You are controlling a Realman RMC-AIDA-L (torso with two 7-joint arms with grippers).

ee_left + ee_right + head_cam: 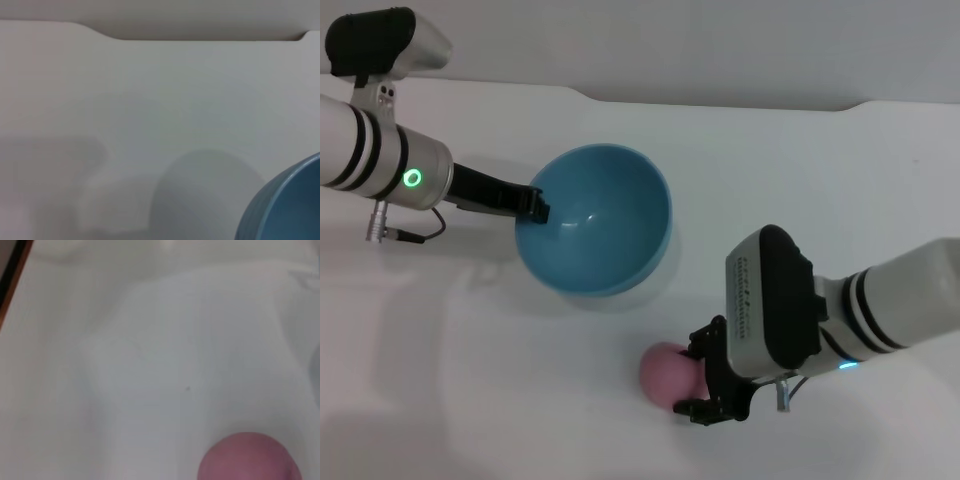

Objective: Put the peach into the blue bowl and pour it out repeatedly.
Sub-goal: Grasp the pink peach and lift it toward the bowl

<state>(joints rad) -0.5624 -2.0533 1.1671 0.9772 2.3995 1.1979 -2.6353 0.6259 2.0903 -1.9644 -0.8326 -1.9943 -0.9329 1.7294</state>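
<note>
The blue bowl [595,220] is tilted on the white table, its opening facing up and empty. My left gripper [534,205] is shut on the bowl's left rim. A part of the bowl's wall shows in the left wrist view [287,205]. The pink peach [665,372] lies on the table in front of the bowl. My right gripper [706,377] is open, low at the table, with its fingers on either side of the peach's right part. The peach also shows in the right wrist view [248,458].
The white table [470,400] runs to a far edge against a grey wall [720,40]. A thin cable [415,232] hangs by my left wrist.
</note>
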